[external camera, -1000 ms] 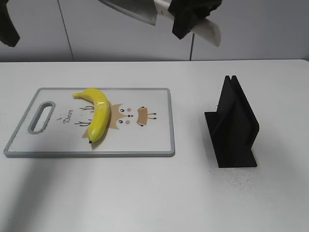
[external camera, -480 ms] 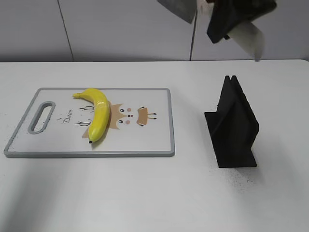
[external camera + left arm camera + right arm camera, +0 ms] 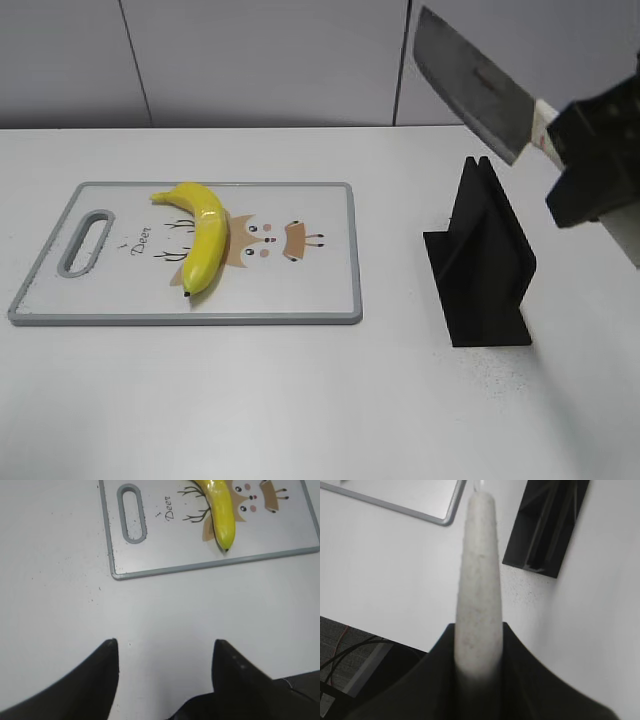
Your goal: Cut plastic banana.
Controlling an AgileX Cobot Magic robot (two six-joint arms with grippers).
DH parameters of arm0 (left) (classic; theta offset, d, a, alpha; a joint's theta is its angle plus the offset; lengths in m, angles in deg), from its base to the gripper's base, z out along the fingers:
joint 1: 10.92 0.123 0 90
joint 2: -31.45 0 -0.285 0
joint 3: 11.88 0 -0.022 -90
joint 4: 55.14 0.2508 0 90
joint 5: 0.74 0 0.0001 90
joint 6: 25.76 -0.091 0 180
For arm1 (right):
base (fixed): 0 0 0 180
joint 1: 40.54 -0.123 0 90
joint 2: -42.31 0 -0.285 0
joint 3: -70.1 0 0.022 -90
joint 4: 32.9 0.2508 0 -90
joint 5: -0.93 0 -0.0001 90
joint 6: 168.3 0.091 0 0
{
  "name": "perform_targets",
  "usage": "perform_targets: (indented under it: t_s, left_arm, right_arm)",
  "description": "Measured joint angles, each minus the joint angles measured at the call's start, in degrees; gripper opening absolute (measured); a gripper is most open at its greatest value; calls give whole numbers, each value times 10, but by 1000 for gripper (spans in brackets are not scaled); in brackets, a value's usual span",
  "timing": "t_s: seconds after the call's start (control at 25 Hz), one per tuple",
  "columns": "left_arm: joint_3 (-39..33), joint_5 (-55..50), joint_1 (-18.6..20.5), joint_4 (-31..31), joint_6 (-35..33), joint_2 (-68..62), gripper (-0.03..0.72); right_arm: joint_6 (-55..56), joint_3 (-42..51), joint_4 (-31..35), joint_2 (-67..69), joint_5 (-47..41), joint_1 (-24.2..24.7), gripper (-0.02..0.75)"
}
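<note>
We see the banana point(image 3: 199, 236) lying whole on the cutting board point(image 3: 310, 290), left of the board's deer drawing, dark tip toward the near edge. The right gripper point(image 3: 590, 160), partly cut off at the picture's edge, is clamped on a knife point(image 3: 470, 82) held in the air above and right of the board, over a black stand point(image 3: 485, 265). The left gripper point(image 3: 165, 655) hangs with jaws apart, off the board's near edge; only its fingertips show.

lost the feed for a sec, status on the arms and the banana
Right gripper shut on knife, above black stand. Left gripper open, empty. Plastic banana whole on cutting board.
</note>
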Motion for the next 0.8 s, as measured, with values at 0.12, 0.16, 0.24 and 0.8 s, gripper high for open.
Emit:
perform_targets:
  t_s: [0.12,0.16,0.24,0.8]
  left_arm:
    - [-53,-1,0,0,0,75,579]
    - [-70,-1,0,0,0,102,579]
    - [-99,-2,0,0,0,155,579]
    - [-233,53,0,0,0,432,579]
  right_arm:
    - [29,49,-6,-35,14,0,159]
    - [39,64,-7,-44,18,0,159]
    - [65,89,-12,-63,28,0,159]
    - [158,134,-86,-54,78,0,159]
